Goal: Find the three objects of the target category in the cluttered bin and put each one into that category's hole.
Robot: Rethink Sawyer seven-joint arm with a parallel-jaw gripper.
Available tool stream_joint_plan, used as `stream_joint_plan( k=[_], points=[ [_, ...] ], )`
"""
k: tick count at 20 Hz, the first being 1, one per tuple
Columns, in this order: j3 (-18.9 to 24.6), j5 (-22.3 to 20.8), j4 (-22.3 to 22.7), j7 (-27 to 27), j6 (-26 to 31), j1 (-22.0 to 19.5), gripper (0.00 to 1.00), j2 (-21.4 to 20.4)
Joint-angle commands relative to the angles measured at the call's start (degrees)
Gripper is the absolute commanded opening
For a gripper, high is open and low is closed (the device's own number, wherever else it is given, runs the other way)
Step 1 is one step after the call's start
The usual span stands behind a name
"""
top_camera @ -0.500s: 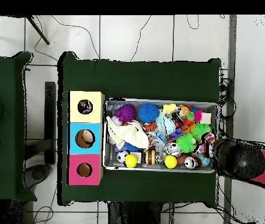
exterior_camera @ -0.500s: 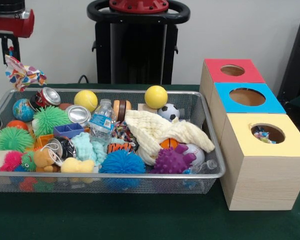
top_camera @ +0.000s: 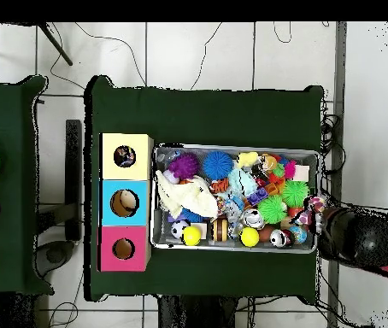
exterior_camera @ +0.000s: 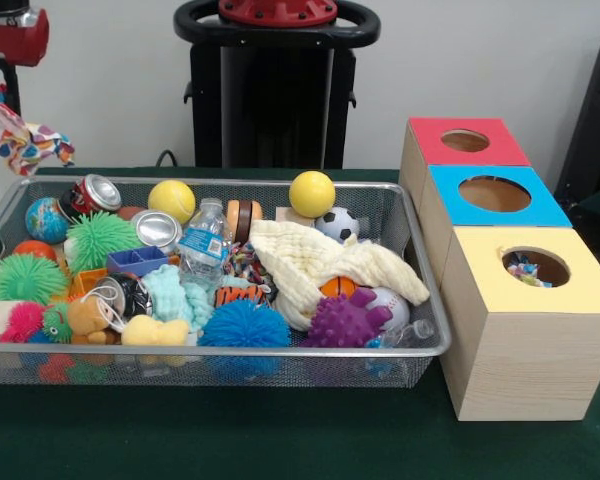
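My gripper (exterior_camera: 2,98) is at the top left of the front view, above and just outside the left far corner of the wire mesh bin (exterior_camera: 230,347). It is shut on a small printed fabric piece (exterior_camera: 25,141), which hangs in the air below it. In the overhead view the arm's head (top_camera: 360,239) is off the bin's right end (top_camera: 318,196), with the fabric piece (top_camera: 317,205) at its edge. The yellow-topped cube's round hole (exterior_camera: 535,267) holds printed fabric inside; it also shows in the overhead view (top_camera: 125,156).
The bin holds several toys: a cream cloth (exterior_camera: 320,262), yellow balls (exterior_camera: 311,193), spiky balls (exterior_camera: 244,325), cans (exterior_camera: 97,192), a water bottle (exterior_camera: 204,245). Blue-topped (exterior_camera: 494,194) and red-topped (exterior_camera: 465,141) cubes stand behind the yellow one. The robot pedestal (exterior_camera: 276,90) is behind the bin.
The gripper with the fabric piece has risen a little and moved left in the front view, further out past the bin's end. The bin's contents are unchanged.
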Motion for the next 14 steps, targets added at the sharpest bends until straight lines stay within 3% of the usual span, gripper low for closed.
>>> stream_joint_plan(
  k=[1, 14],
  points=[
    [4.75, -0.50, 6.69, -6.07, 2.28, 0.72, 0.00, -0.63],
    [3.29, 0.11, 10.12, -0.44, -0.66, 3.92, 0.00, -0.68]
  ],
)
